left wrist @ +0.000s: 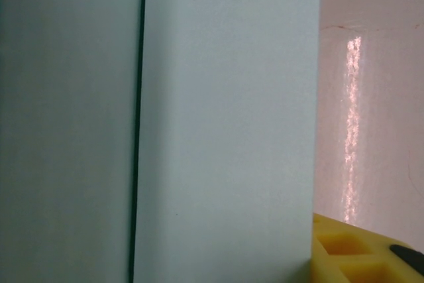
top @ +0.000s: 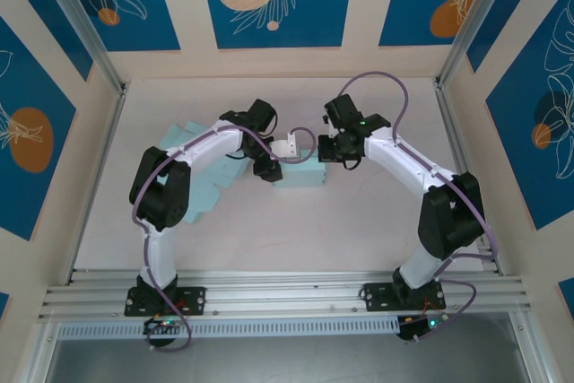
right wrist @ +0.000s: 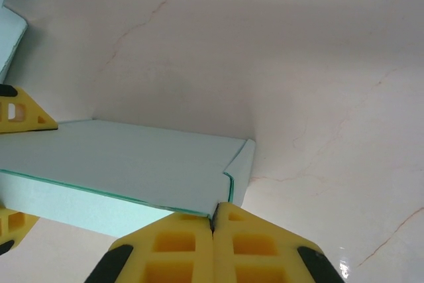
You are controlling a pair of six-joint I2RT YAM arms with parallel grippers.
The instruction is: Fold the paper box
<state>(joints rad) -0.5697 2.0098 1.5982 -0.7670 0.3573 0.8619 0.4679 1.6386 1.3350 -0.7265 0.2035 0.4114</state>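
Tabletop (top: 359, 230) holds paper box (top: 300, 174) lying left-right, left fingers (right wrist: 20, 114) around it and right fingers (right wrist: 172, 250) gripping it.

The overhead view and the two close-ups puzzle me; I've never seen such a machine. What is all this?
Two white robot arms are bolted at the near edge of a pale marbled table. The overhead camera looks down on both, and the other two pictures come from a camera on each wrist. On the table lies a pale green paper box, partly folded, with flat flaps spread to its left. The left end effector has its yellow fingers on either side of the box. The right end effector is shut and seems to pinch the box's corner edge.
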